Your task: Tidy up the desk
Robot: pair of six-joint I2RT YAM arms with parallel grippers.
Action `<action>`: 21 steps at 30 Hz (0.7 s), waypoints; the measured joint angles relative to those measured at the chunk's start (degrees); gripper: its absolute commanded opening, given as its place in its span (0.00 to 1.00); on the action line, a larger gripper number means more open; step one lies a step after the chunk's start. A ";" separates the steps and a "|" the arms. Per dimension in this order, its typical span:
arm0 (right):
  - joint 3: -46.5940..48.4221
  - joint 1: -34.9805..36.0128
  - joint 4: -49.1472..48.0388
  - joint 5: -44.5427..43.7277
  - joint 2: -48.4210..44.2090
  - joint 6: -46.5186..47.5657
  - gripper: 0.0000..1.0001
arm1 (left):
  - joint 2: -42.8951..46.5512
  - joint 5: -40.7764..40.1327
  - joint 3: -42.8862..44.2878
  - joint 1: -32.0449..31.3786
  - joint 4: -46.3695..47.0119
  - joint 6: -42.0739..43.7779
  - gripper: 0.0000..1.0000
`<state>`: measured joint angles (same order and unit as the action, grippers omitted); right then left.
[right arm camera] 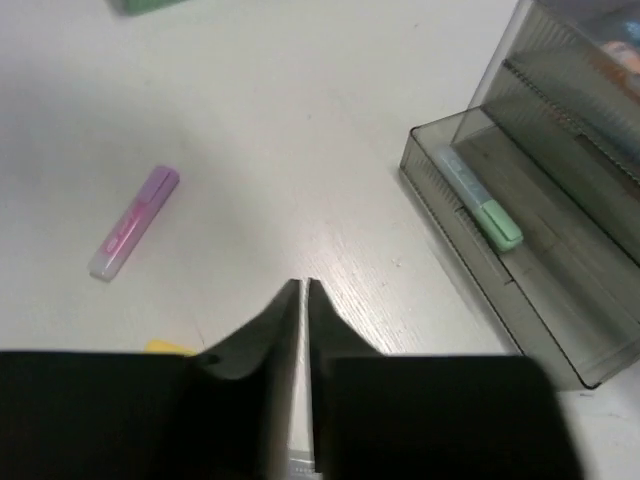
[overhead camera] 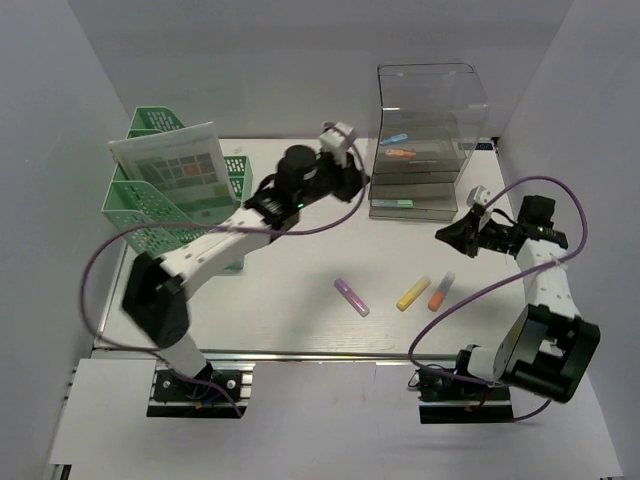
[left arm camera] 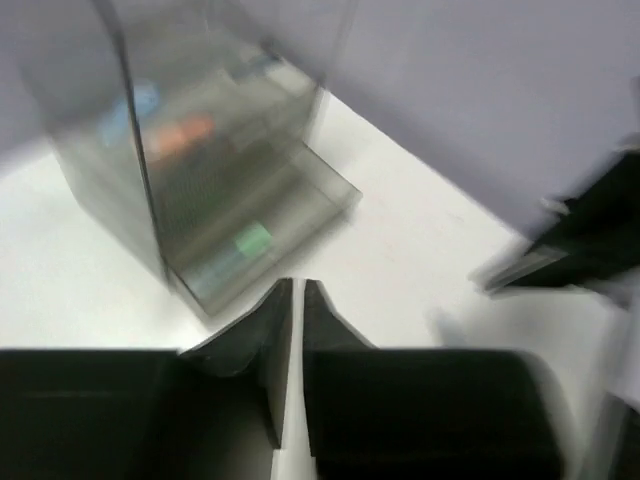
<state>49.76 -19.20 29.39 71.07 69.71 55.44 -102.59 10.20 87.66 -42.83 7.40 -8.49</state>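
Above the desk (overhead camera: 300, 320), left pincer (overhead camera: 362, 182) closed empty, right pincer (overhead camera: 443, 236) closed empty

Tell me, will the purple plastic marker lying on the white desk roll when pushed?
The purple plastic marker looks round-bodied, so it probably rolls if pushed sideways. It seems stiff and light, being short moulded plastic.

The left arm (overhead camera: 215, 245) stretches far forward, the right arm (overhead camera: 545, 280) bends inward, and the left tool (left arm camera: 297, 287) and right tool (right arm camera: 303, 287) are both pinched closed and empty.
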 measured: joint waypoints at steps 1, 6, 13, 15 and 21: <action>2.14 0.74 5.05 -0.63 2.23 5.51 0.26 | 5.53 0.92 -5.07 0.63 -1.49 -2.32 0.37; 5.66 6.56 17.46 -9.27 6.86 21.38 0.55 | 26.21 3.96 -21.42 2.14 -13.31 -8.74 0.71; -1.81 17.86 18.67 -25.22 2.97 34.58 0.64 | 49.18 1.33 -34.71 2.25 -28.17 -8.02 0.88; -2.95 21.18 18.25 -29.11 3.23 35.50 0.65 | 54.34 -0.22 -37.48 2.27 -30.42 -7.39 0.89; -2.62 29.73 15.78 -38.91 9.11 35.82 0.65 | 60.43 -2.99 -42.84 2.27 -33.48 -5.70 0.91</action>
<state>47.13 10.52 45.17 32.16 78.83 91.26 -42.15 7.20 44.82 -40.56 -26.09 -14.20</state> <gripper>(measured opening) 0.650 0.906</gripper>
